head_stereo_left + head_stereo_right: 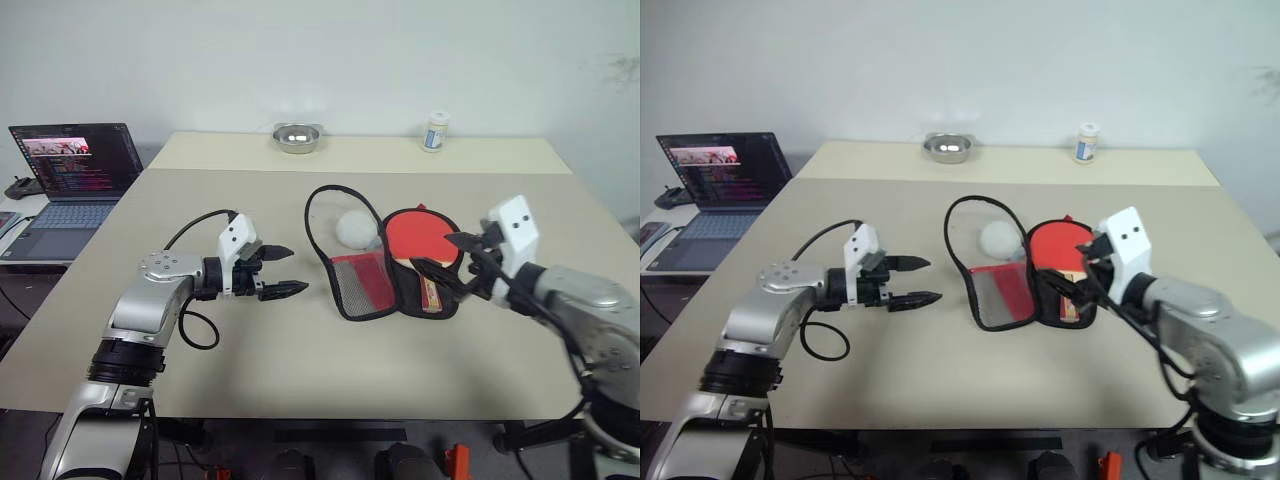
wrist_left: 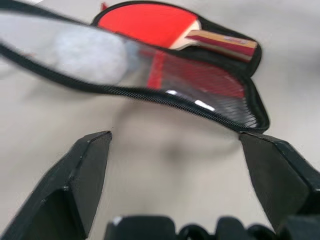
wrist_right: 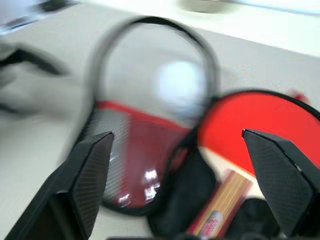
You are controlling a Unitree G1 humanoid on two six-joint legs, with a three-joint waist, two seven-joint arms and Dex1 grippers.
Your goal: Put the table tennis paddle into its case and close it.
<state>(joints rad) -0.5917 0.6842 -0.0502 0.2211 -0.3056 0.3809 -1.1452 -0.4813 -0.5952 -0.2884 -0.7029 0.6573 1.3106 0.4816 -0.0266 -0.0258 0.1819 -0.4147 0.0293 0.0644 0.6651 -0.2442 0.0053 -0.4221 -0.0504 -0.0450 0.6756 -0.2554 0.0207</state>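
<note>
Both the left gripper (image 1: 283,271) and the right gripper (image 1: 446,254) stand spread and empty. The case (image 1: 352,285), between them, looks soft and floppy; pinch its zip rim. The paddle (image 1: 419,236) lies stiff inside.

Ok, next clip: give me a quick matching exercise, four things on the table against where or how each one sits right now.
Things:
1. paddle
2. case
3. bowl
4. left end effector

States:
A. at the table's far edge
B. lying unzipped, flap spread flat
C. open, holding nothing, beside the case
D. resting in the open case, handle toward the robot

Pairs: 1-D, 2-B, 3-A, 4-C
</note>
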